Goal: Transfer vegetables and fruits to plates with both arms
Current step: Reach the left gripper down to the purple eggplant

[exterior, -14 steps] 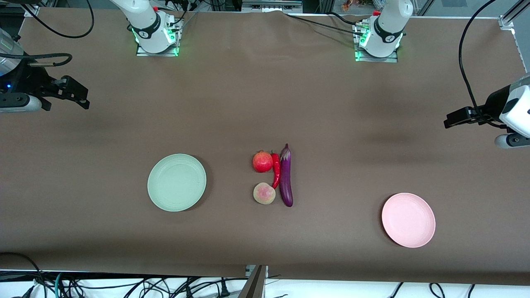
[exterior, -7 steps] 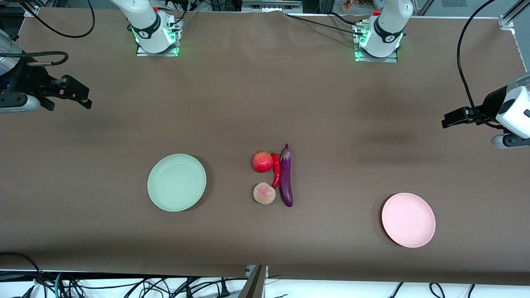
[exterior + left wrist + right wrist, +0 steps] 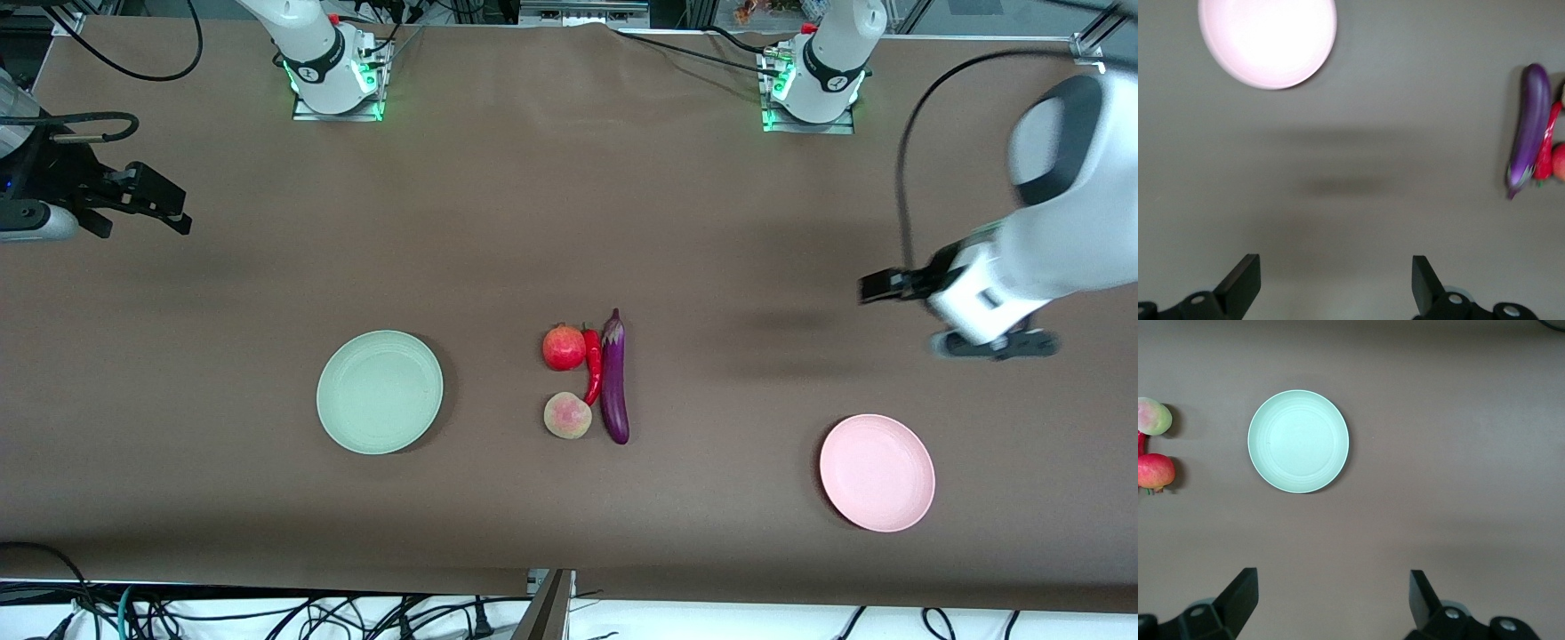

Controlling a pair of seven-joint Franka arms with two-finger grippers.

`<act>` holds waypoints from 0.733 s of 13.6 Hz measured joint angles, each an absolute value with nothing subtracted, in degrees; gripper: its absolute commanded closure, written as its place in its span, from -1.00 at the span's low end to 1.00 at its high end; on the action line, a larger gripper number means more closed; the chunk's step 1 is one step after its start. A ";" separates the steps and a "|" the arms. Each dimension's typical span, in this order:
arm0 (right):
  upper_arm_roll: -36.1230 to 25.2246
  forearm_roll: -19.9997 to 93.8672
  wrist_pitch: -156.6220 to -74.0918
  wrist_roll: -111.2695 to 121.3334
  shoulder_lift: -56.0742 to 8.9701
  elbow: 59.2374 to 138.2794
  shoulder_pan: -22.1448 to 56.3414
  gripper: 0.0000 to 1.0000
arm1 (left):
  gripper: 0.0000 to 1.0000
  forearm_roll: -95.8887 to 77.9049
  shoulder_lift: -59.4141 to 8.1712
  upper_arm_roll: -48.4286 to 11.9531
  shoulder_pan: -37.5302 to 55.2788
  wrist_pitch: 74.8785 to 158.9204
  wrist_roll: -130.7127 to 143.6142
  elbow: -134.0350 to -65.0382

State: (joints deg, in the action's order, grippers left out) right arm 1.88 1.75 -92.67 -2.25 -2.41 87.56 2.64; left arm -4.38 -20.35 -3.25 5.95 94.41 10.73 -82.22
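Both grippers hang in the air with their fingers spread wide and nothing between them. The left gripper (image 3: 876, 286) is over bare brown table (image 3: 711, 222) toward the left arm's end; the pink plate (image 3: 877, 473) lies below it, nearer the front camera, with open cloth all round its rim. The right gripper (image 3: 169, 209) hovers by the table's edge at the right arm's end, well apart from the green plate (image 3: 380, 392). Between the plates sits the cluster: pomegranate (image 3: 564, 348) touching the chili (image 3: 592, 366), the eggplant (image 3: 613, 378) alongside, and the peach (image 3: 567, 415) nearest the camera.
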 measured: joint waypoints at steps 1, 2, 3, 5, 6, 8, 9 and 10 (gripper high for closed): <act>1.88 1.75 -92.67 -2.25 -2.42 87.55 2.62 -1.00 | -1.00 -5.29 -22.44 -3.31 7.50 97.99 12.58 -82.15; 1.88 1.75 -92.68 -2.25 -2.43 87.53 2.60 -1.00 | -1.00 -6.01 -24.82 -3.35 9.04 101.95 14.79 -82.10; 1.88 1.76 -92.68 -2.25 -2.43 87.52 2.58 -1.00 | -1.00 -6.34 -27.20 -3.41 10.32 106.04 16.92 -82.06; 1.88 1.76 -92.69 -2.25 -2.45 87.49 2.56 -1.00 | -1.00 -7.74 -32.44 -3.53 12.79 115.30 20.36 -81.97; 1.88 1.77 -92.69 -2.25 -2.45 87.48 2.56 -1.00 | -1.00 -8.50 -34.85 -3.61 14.05 119.58 22.12 -81.91; 1.89 1.80 -92.69 -2.25 -2.45 87.48 2.56 -1.00 | -1.00 -8.93 -38.99 -3.79 16.96 126.34 25.89 -81.69; 1.89 1.81 -92.69 -2.25 -2.45 87.48 2.56 -1.00 | -1.00 -8.93 -40.55 -3.78 18.66 128.51 27.73 -81.48; 1.88 1.81 -92.71 -2.25 -2.45 87.47 2.48 -1.00 | -1.00 -8.93 -41.67 -3.72 20.16 130.18 29.10 -81.27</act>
State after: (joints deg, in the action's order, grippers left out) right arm 1.88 1.81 -92.71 -2.25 -2.45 87.47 2.48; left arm -8.93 -41.67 -3.72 20.16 130.18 29.10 -81.27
